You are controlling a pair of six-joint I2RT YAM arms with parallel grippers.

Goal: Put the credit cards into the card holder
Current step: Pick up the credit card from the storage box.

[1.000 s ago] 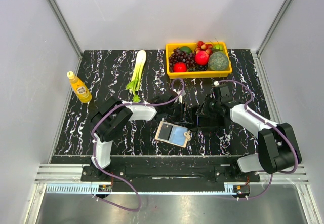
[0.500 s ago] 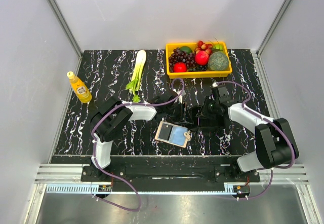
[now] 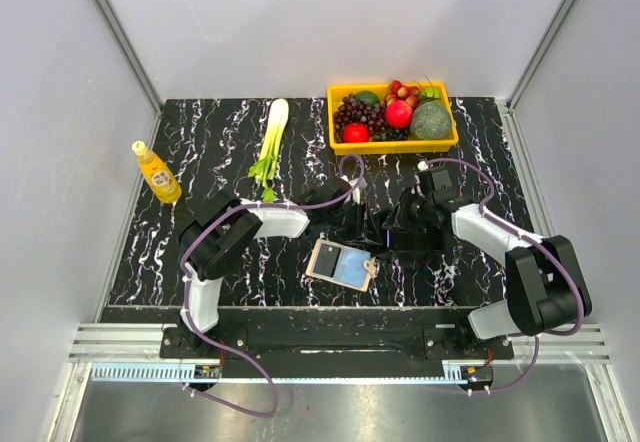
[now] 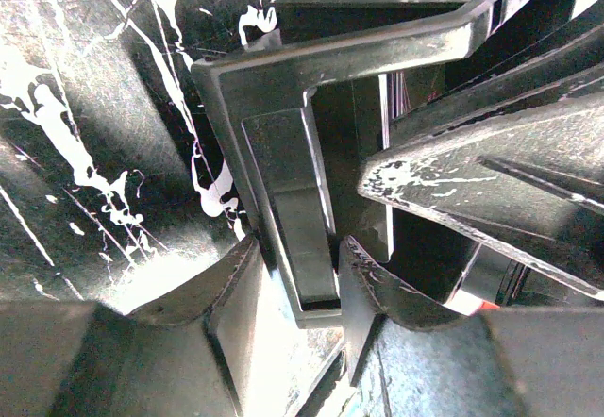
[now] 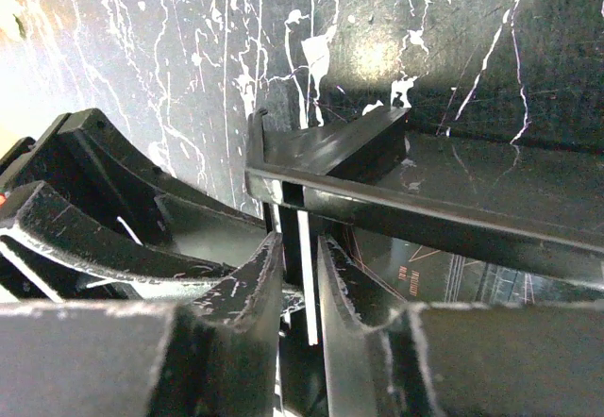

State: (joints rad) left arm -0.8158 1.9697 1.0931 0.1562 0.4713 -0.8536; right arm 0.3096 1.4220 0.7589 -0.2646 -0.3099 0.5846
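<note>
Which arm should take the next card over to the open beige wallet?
Right, likely. The right pincer straddles a thin white-edged card standing in the black plastic rack; the left pincer is clamped on that rack's upright, bracing it. The open beige folding card holder lies just in front of both.

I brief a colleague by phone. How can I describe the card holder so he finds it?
On the black marbled table, look near the middle of the front edge. The card holder lies open there: the only flat tan piece, showing one dark grey and one light blue panel.
</note>
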